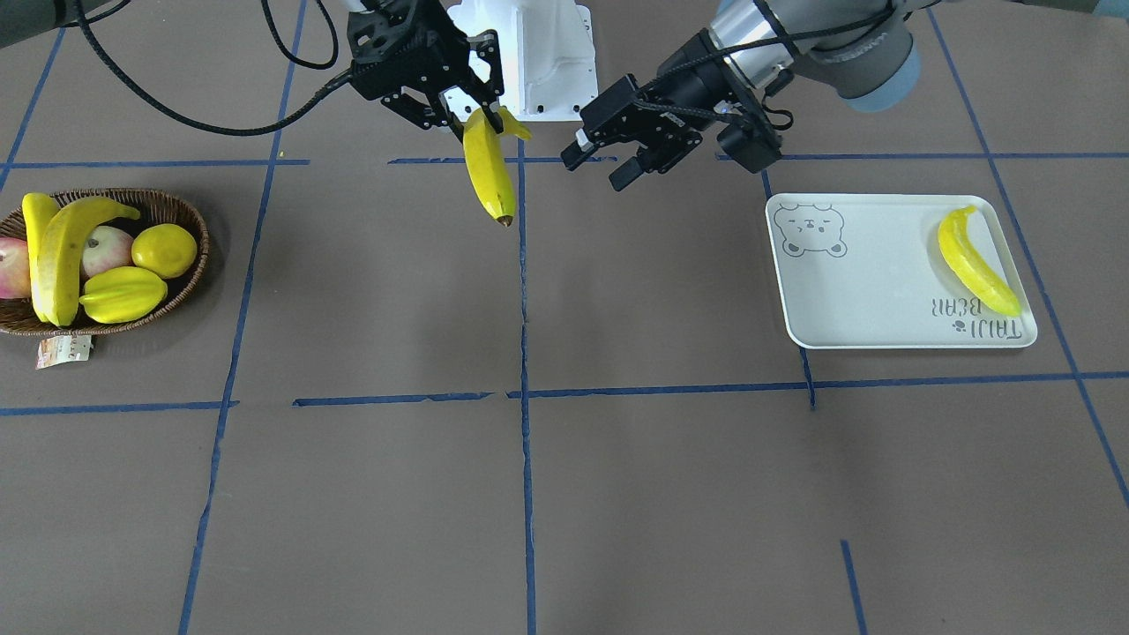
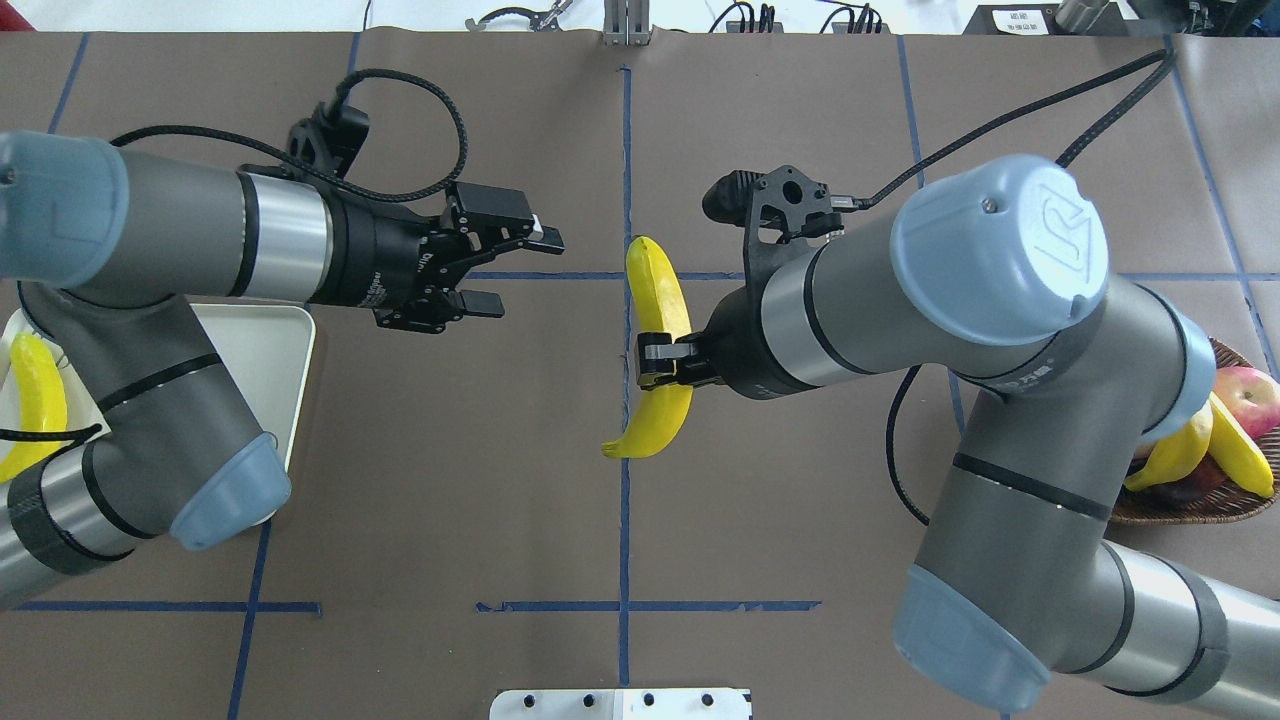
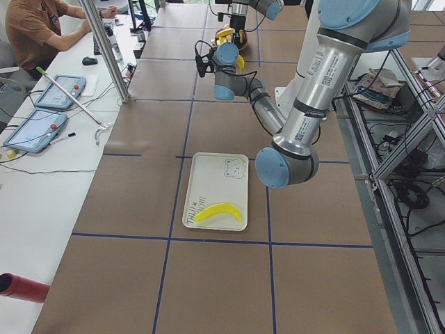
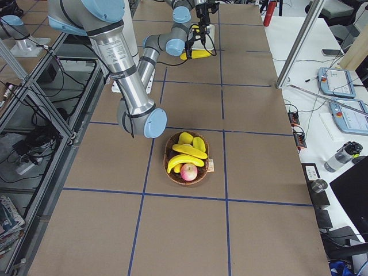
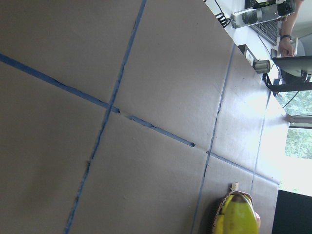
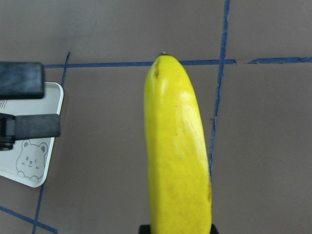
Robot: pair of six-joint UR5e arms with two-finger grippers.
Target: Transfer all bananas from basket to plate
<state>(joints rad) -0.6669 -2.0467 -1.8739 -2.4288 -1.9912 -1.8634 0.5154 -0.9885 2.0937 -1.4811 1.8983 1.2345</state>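
My right gripper (image 1: 481,116) is shut on the upper part of a yellow banana (image 1: 490,176), which hangs above the table's middle. The overhead view shows this gripper (image 2: 664,366) and banana (image 2: 660,300) too, and the right wrist view shows the banana (image 6: 178,156). My left gripper (image 1: 601,164) is open and empty, a short way from the banana on the plate's side; it also shows in the overhead view (image 2: 520,270). One banana (image 1: 975,260) lies on the white bear plate (image 1: 882,300). Two bananas (image 1: 66,247) lie in the wicker basket (image 1: 192,265).
The basket also holds a yellow starfruit (image 1: 123,294), a lemon (image 1: 165,250) and apples (image 1: 106,247). A paper tag (image 1: 63,350) lies by the basket. Blue tape lines cross the brown table. The robot's white base (image 1: 542,62) stands behind the grippers.
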